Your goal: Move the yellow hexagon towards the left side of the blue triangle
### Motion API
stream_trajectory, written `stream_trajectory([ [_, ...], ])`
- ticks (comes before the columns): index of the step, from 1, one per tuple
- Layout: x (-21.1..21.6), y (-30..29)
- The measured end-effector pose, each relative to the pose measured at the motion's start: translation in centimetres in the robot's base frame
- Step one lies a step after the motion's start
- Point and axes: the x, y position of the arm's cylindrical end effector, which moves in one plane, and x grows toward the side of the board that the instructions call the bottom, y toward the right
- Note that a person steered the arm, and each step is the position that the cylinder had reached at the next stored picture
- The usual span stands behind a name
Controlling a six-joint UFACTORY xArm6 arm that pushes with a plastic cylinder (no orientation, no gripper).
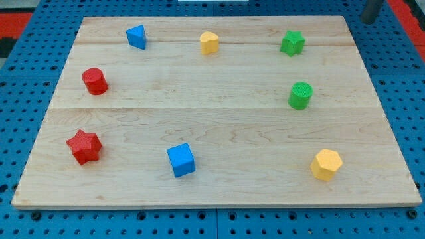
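Wooden worktop (219, 126) is carrying the yellow hexagon (327, 164) and blue triangle (137, 36), the latter lying far left of my tip (369, 20), which is touching nothing

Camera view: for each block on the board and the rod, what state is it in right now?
yellow hexagon: view's bottom right, untouched.
blue triangle: view's top left, standing alone.
yellow block: top centre, alone.
green star: top right, alone.
green cylinder: right, upright.
red cylinder: left, upright.
red star: bottom left, alone.
blue cube: bottom centre, alone.
rod: top right, off the board; tip not clearly shown.
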Motion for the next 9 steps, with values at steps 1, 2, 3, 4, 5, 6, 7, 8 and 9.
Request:
stream_trajectory([
  [1,1.8,0.1],
  [2,2.8,0.5],
  [3,5.6,0.6],
  [4,8.2,0.6],
  [5,12.0,0.6],
  [6,19.6,0.6],
  [7,24.7,-0.8],
  [8,31.1,-0.8],
  [9,36.9,-3.3],
])
